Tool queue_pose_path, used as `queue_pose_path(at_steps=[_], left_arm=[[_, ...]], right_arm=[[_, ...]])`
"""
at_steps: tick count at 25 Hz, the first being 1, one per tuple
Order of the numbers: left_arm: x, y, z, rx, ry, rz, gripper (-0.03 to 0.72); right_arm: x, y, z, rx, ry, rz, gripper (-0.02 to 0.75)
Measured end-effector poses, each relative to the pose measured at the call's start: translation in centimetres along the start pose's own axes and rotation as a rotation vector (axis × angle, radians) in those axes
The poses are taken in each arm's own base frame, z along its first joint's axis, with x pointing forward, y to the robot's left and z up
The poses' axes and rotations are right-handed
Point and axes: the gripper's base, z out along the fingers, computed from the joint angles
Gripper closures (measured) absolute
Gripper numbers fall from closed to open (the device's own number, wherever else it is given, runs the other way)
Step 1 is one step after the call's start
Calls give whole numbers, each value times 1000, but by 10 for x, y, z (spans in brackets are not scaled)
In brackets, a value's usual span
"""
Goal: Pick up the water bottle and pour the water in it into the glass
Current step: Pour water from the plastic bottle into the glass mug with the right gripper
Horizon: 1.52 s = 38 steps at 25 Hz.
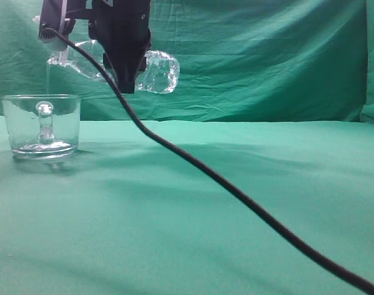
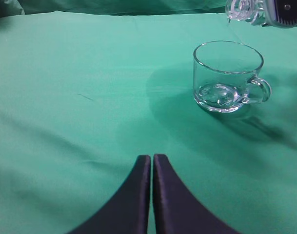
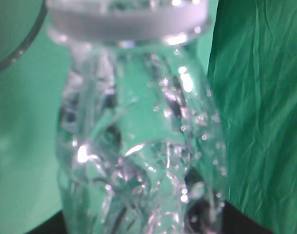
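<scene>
The water bottle (image 1: 156,70) hangs tilted in the air, neck down to the left, over the glass (image 1: 27,126). My right gripper (image 1: 126,80) is shut on the bottle's body. A thin stream of water (image 1: 47,77) falls from the neck into the glass, which holds a shallow layer. The bottle (image 3: 138,146) fills the right wrist view, with the glass rim (image 3: 21,44) at top left. In the left wrist view the glass (image 2: 226,73) stands on the cloth, handle to the right, under the bottle neck (image 2: 243,9). My left gripper (image 2: 151,158) is shut and empty, well short of the glass.
A green cloth (image 1: 236,153) covers the table and a green curtain hangs behind. A black cable (image 1: 236,190) runs from the right arm down across the table to the lower right.
</scene>
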Motion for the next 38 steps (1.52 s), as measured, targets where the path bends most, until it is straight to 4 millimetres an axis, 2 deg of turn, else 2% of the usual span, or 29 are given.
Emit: queue_pose_path(at_steps=[20, 38], left_arm=[[0, 0, 0, 0, 0, 0, 688], [0, 0, 0, 0, 0, 0, 688]], right_arm=[[3, -6, 0, 61, 36, -110, 449], [3, -5, 0, 56, 41, -89, 449]])
